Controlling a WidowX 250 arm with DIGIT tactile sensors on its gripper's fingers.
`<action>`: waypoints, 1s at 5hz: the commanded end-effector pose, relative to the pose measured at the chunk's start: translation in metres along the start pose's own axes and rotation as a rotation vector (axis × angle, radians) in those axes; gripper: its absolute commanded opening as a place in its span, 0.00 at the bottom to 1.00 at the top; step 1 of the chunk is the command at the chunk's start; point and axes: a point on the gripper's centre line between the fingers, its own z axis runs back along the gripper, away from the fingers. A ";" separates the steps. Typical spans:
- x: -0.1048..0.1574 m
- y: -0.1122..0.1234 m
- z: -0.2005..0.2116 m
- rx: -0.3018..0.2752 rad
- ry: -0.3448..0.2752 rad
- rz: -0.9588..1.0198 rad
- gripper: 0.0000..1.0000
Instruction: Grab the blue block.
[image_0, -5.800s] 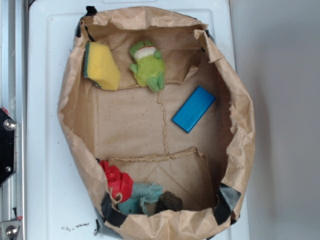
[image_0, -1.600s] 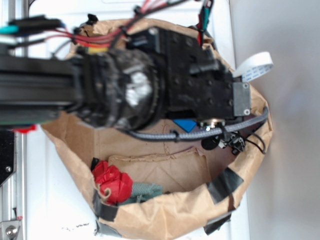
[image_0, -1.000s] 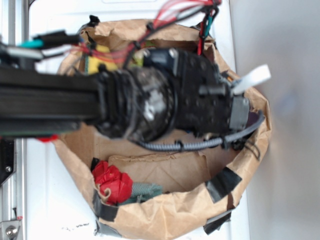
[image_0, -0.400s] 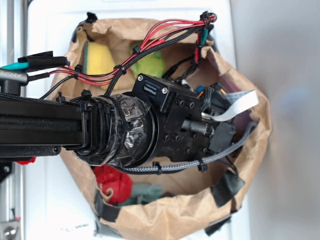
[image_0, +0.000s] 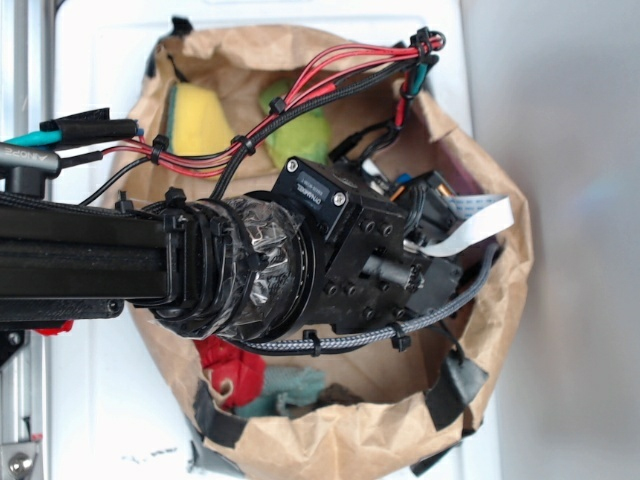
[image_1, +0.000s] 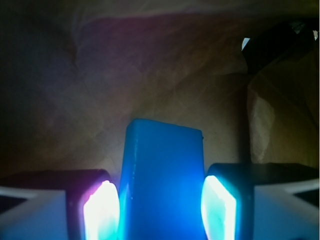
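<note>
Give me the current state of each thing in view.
blue block: between the gripper's fingers, pads at both sides
gripper: closed in around the block
paper bag: open at the top, arm reaching in
yellow sponge: lying in the bag, untouched

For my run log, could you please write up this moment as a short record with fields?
container: brown paper bag on a white surface
target: blue block, seen only in the wrist view, hidden by the arm in the exterior view
gripper: gripper inside the bag, one finger on each side of the block
grip: pads against the block's sides, apparently shut on it
other contents: yellow sponge, green plush toy, red cloth, teal cloth
</note>
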 end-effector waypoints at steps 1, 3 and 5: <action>0.004 -0.003 0.009 -0.019 -0.051 0.005 0.00; 0.007 0.000 0.064 -0.139 0.033 -0.113 0.00; 0.017 0.017 0.131 -0.187 0.196 -0.206 0.00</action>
